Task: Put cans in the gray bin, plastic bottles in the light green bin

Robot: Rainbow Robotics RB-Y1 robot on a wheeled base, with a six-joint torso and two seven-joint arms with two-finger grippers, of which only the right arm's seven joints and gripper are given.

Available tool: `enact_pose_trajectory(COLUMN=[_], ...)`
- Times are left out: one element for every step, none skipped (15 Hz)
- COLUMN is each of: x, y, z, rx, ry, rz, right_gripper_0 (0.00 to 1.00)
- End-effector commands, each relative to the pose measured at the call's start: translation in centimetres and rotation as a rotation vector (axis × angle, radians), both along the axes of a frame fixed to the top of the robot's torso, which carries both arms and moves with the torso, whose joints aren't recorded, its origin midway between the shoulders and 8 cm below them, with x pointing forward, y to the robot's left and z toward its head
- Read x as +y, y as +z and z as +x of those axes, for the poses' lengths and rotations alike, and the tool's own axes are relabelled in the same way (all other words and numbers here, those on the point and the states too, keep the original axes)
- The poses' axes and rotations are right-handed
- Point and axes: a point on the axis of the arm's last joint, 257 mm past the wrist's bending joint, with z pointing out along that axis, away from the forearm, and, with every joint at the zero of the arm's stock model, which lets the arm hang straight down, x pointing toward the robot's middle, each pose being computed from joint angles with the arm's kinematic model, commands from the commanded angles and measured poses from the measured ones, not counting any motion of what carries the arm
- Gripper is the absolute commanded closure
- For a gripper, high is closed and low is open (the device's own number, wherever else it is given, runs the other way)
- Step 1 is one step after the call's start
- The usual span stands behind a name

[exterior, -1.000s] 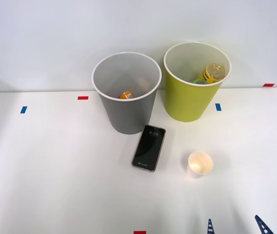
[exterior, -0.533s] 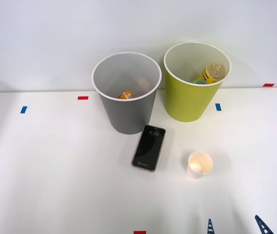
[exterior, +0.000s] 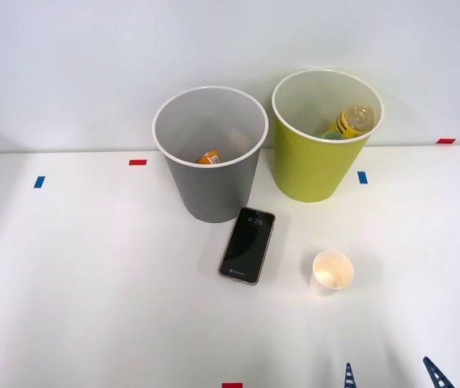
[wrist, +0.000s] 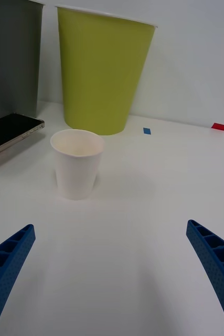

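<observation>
Looking down on the white counter (exterior: 92, 283), we see the gray bin (exterior: 211, 174) and the light green bin (exterior: 320, 153) standing upright side by side at the counter's far edge, close together but apart, the gray one to the left. Inside the gray bin a small orange can (exterior: 209, 158) lies against the near wall, only partly seen. Inside the light green bin we make out a bottle with a yellow label (exterior: 351, 120) leaning against the far right wall, and a patch of a green bottle (exterior: 328, 134) just below it.

Just in front of the gray bin a black smartphone (exterior: 247, 245) lies flat with its screen lit. To its right, apart from it, a white paper cup (exterior: 331, 272) stands upright with its mouth open, nearer the counter's front edge than the bins. Small red and blue tape marks dot the counter.

At the counter's front edge, toward the right, we see the right claw (exterior: 392, 377) with its two blue ribbed fingers (wrist: 214, 262) spread wide and holding nothing. In the wrist view the paper cup stands ahead of the spread claw (wrist: 110, 281), well clear of both fingers, with the light green bin behind it.
</observation>
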Motion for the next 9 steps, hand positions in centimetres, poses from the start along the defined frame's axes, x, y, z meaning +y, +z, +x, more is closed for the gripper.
enact_pose_trajectory(x=[0.00, 0.00, 0.00, 0.00, 0.00, 0.00, 0.00, 0.00, 0.00], y=[0.00, 0.00, 0.00, 0.00, 0.00, 0.00, 0.00, 0.00, 0.00], z=[0.00, 0.00, 0.00, 0.00, 0.00, 0.00, 0.00, 0.00, 0.00], rx=[0.000, 0.000, 0.000, 0.000, 0.000, 0.000, 0.000, 0.000, 0.000], ry=[0.000, 0.000, 0.000, 0.000, 0.000, 0.000, 0.000, 0.000, 0.000], rz=[0.000, 0.000, 0.000, 0.000, 0.000, 0.000, 0.000, 0.000, 0.000], right_gripper_0=[0.00, 0.00, 0.00, 0.00, 0.00, 0.00, 0.00, 0.00, 0.00])
